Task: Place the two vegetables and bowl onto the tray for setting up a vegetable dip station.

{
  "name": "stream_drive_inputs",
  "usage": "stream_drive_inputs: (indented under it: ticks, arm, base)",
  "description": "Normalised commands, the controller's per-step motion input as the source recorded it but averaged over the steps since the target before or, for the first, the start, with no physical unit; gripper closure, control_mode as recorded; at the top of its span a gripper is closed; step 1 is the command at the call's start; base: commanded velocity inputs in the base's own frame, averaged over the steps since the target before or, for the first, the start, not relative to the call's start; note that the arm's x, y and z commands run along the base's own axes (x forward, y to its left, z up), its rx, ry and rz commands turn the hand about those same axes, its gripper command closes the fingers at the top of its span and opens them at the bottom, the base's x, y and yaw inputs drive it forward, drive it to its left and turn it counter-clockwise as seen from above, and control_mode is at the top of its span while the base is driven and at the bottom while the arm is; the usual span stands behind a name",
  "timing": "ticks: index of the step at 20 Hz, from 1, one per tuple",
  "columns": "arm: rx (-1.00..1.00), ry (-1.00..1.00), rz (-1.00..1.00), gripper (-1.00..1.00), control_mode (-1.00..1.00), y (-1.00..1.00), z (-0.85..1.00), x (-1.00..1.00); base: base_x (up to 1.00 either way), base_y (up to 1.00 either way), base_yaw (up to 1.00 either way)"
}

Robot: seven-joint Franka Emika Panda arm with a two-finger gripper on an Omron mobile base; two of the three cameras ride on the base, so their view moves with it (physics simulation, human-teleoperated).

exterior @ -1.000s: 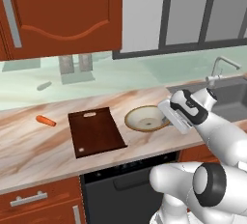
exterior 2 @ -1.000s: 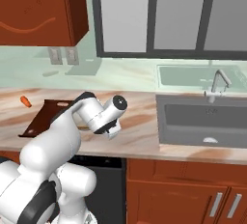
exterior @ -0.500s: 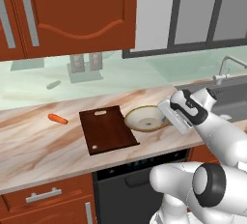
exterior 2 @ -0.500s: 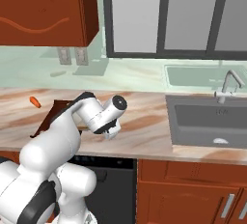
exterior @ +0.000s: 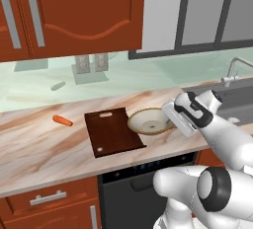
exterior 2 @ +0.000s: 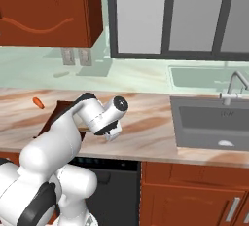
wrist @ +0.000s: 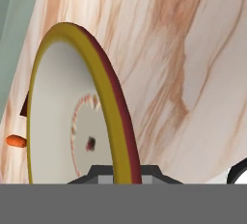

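Fingers pinched on the bowl rim

The gripper [wrist: 123,172] clamps the bowl [exterior: 148,121] beside the tray [exterior: 112,132]; the carrot [exterior: 62,120] lies apart on the table [exterior: 34,149].

No legible text or labels.

The whole picture has slid sideways in both base views, so the cameras moved, not the things. Sink [exterior 2: 214,122] and carrot [exterior: 62,120] alike now sit further right in frame.
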Motion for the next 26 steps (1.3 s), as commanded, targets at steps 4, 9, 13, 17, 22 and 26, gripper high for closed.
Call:
stream_drive_inputs:
  ticks: [4, 9, 13, 17, 22, 26]
  arm:
    - [0.00, 0.00, 0.00, 1.00, 1.00, 0.00, 0.00, 0.00]
    - [0.00, 0.00, 0.00, 1.00, 1.00, 0.00, 0.00, 0.00]
    - [0.00, 0.00, 0.00, 1.00, 1.00, 0.00, 0.00, 0.00]
    - [0.00, 0.00, 0.00, 1.00, 1.00, 0.00, 0.00, 0.00]
    - [0.00, 0.00, 0.00, 1.00, 1.00, 0.00, 0.00, 0.00]
    - [0.00, 0.00, 0.00, 1.00, 1.00, 0.00, 0.00, 0.00]
  base:
    - [0.08, 0.28, 0.02]
    - [0.08, 0.25, 0.00]
    - [0.06, 0.16, 0.01]
    - [0.00, 0.01, -0.01]
    - [0.00, 0.00, 0.00]
    - [0.00, 0.00, 0.00]
